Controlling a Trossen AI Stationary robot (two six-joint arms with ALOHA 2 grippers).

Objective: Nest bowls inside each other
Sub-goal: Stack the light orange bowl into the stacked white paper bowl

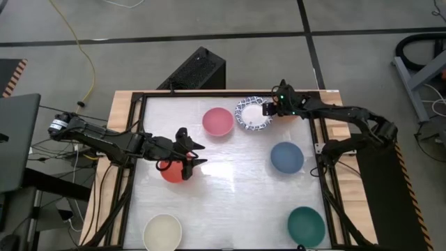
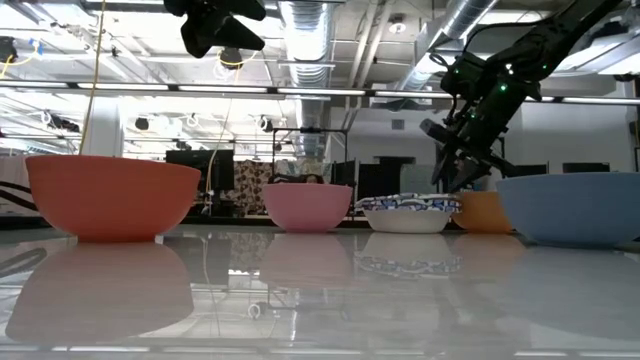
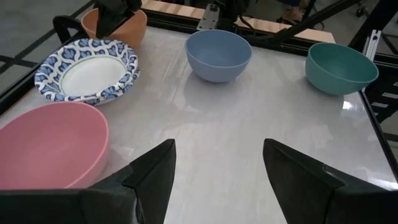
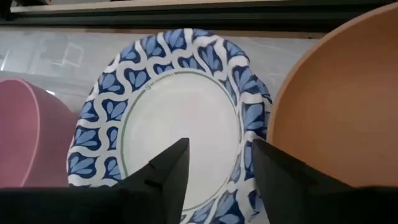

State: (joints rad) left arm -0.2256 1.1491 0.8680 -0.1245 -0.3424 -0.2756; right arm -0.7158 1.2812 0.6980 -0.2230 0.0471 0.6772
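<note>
- The right claw hangs at about one o'clock on the tabletop, fingers parted and grasping nothing, just above the right rim of the blue-patterned bowl, with the orange bowl tucked right beside it.
- The left claw hovers released over the red bowl at roughly nine o'clock.
- The pink bowl sits just beside the patterned one. The blue bowl is at three o'clock, the teal bowl at five and the cream bowl at seven.
- My judgement: the right claw should lift straight clear, so neither rim tips.
- The left claw should straddle the red bowl's rim squarely and clench gently, then carry it level and lower it centred into a neighbour.
</note>
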